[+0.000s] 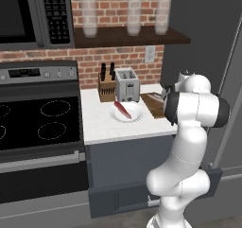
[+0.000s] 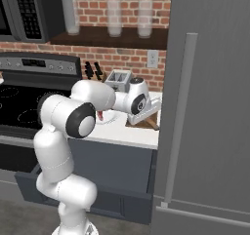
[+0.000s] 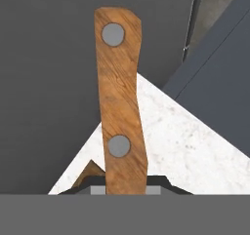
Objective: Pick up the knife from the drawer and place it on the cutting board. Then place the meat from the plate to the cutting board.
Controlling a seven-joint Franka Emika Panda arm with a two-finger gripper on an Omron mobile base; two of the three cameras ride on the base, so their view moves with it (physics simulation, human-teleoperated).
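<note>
Wooden, riveted light-brown handle of the slim knife (image 3: 121,102) sitting clamped in the tightly closed gripper (image 3: 126,187), seeming stiff, light, slick-bladed, needing gentle lowering onto the dark brown cutting board (image 1: 153,104).

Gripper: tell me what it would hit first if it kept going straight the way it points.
Probably the white countertop. The gripper, shut on the knife, points down at its corner, with the cutting board just beside; depth is unclear.

No words, brands or numbers can be read anywhere. The microwave keypad (image 1: 57,15) and the stove display (image 1: 24,72) may carry markings, too blurred to make out.
</note>
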